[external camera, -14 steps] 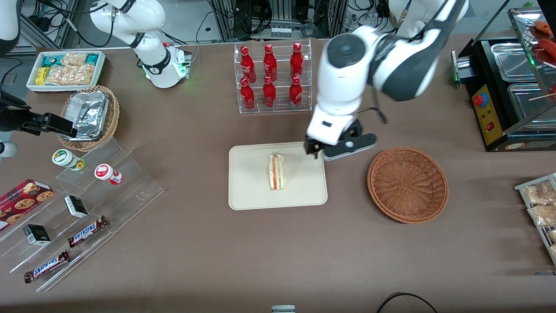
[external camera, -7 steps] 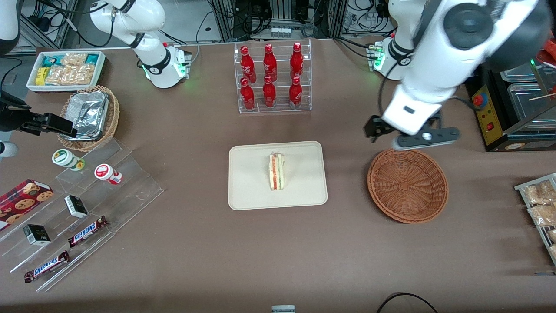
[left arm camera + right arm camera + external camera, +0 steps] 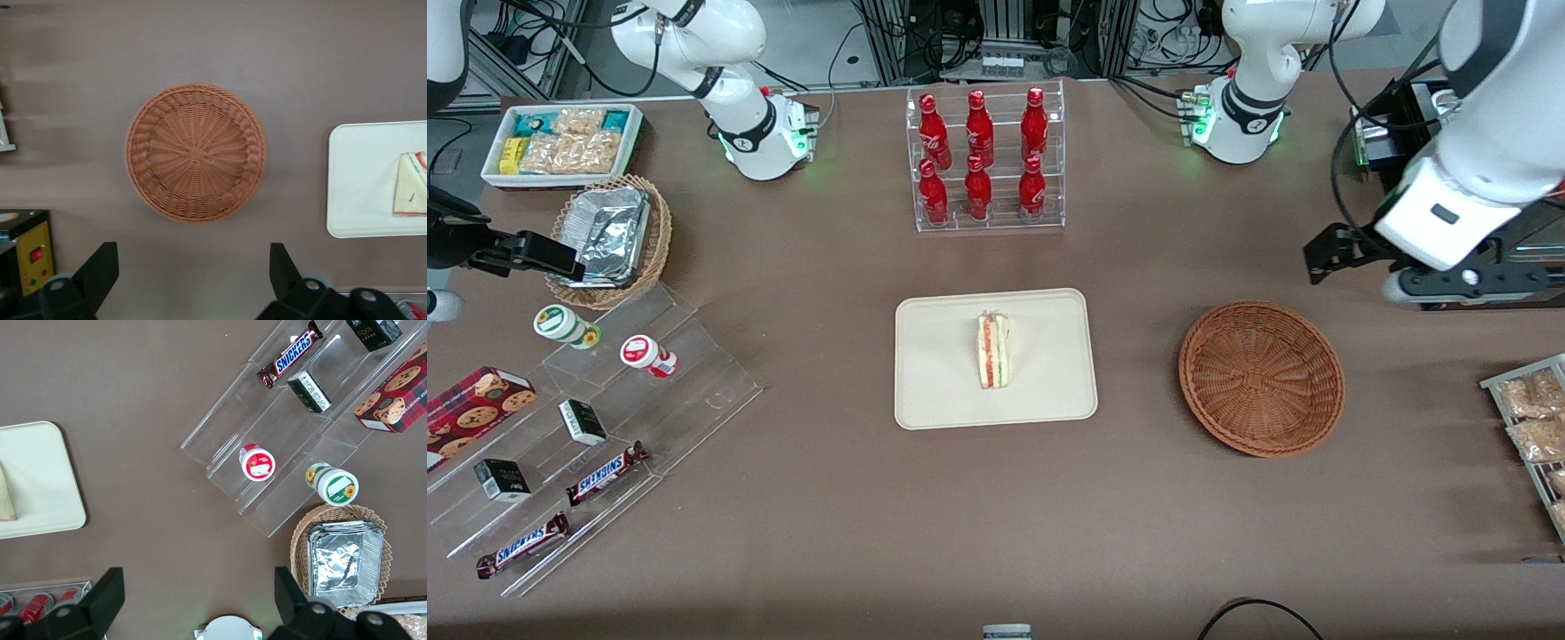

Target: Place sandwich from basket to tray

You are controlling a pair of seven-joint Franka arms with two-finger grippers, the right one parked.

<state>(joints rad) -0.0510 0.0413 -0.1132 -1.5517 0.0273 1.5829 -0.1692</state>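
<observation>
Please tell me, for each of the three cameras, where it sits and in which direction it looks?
Front view: high, facing the arms; cream rectangular tray, triangular sandwich, open gripper above the table.
Left wrist view: looks straight down on round reddish-brown wicker basket; fingertips show.
Right wrist view: looks down on clear acrylic steps.
All share the tray.

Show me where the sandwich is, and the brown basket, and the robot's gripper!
sandwich (image 3: 993, 350): front view, on its striped cut edge, lying on the tray.
basket (image 3: 1261, 378): front view, on its woven middle; nothing in it.
gripper (image 3: 193, 273): left wrist view, midway between its open fingertips, above the table beside the basket.
</observation>
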